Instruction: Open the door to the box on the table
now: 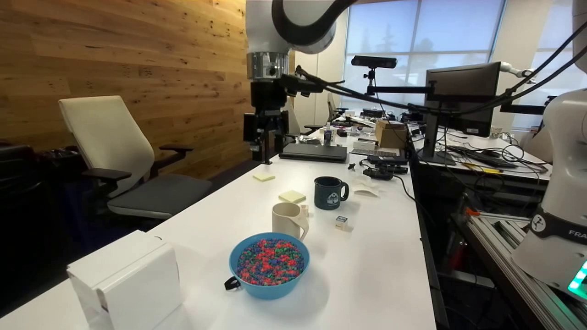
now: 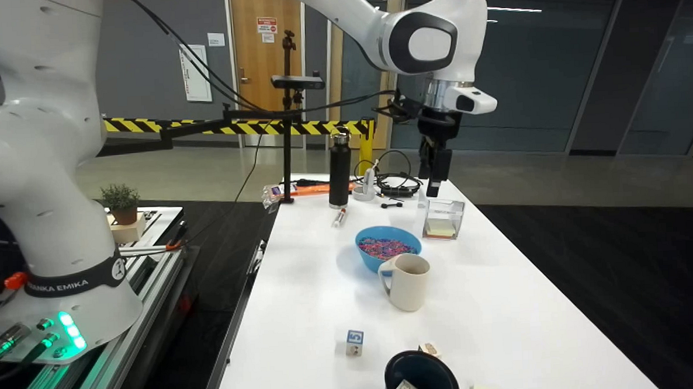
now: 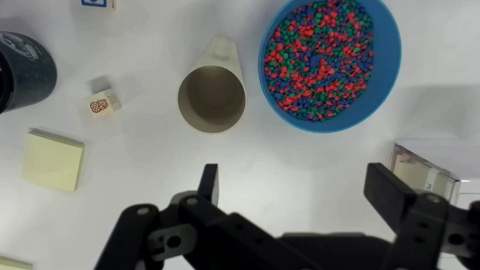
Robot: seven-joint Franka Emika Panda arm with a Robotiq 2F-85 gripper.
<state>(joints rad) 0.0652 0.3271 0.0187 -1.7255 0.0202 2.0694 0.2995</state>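
Observation:
The white box [image 1: 121, 279] stands on the white table [image 1: 367, 284], at the lower left of an exterior view. A flat white panel [image 1: 144, 286], which looks like the door, lies along its side with a thin gap at one corner. In an exterior view the box [image 2: 443, 218] shows a clear face with yellow notes behind it. In the wrist view the box [image 3: 423, 172] is at the right edge, partly covered by the right finger. My gripper [image 3: 296, 183] is open and empty, pointing down above the table. It also shows in both exterior views [image 1: 267, 149] [image 2: 436, 176].
A blue bowl of coloured pebbles [image 3: 318, 63] stands near the box. A beige mug [image 3: 212, 97], a dark mug [image 1: 328, 192], small letter blocks [image 1: 341, 222] and yellow note pads [image 3: 54, 161] stand or lie on the table. A black bottle [image 2: 339, 171] stands farther back.

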